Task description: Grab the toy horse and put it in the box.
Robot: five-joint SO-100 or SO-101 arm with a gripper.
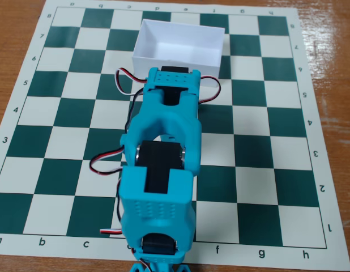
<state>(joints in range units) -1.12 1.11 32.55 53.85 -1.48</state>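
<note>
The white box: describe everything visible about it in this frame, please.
The box is a white, open-top rectangular tray with thin, low walls, seemingly plastic or card. It sits upright near the far edge of the green and white chessboard, slightly skewed to the squares. The part of its inside that shows holds nothing; no toy horse is visible there. The turquoise arm overlaps the middle of its near wall in this fixed view, and a red-black-white wire loops in front of the wall; actual contact cannot be told.

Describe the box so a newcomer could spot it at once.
Find the green-and-white chessboard on the wooden table. The box sits toward its far edge, just beyond the blue arm. It is the only raised white open-top thing there, its visible inside bare.
</note>
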